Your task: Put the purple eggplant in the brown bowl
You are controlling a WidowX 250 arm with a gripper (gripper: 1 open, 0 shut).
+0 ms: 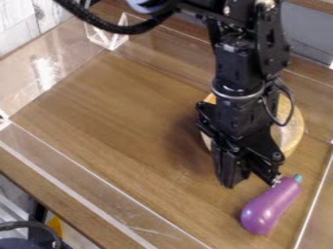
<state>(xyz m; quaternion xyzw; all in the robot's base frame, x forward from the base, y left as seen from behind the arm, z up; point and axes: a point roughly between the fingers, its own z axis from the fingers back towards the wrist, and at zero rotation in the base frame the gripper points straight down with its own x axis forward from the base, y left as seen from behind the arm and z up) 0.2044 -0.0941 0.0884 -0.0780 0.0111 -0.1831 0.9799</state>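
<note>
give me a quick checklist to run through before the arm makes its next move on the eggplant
- eggplant in view and lying on the table: ok
- bowl upright behind the arm, rim partly visible: ok
- inside of bowl free to take the eggplant: cannot tell, the arm hides most of it
- end effector lined up over the eggplant: not ok, it sits off to the bowl side of it
- end effector open for a grasp: not ok, it looks shut
- eggplant in the bowl: not ok, it lies outside it
</note>
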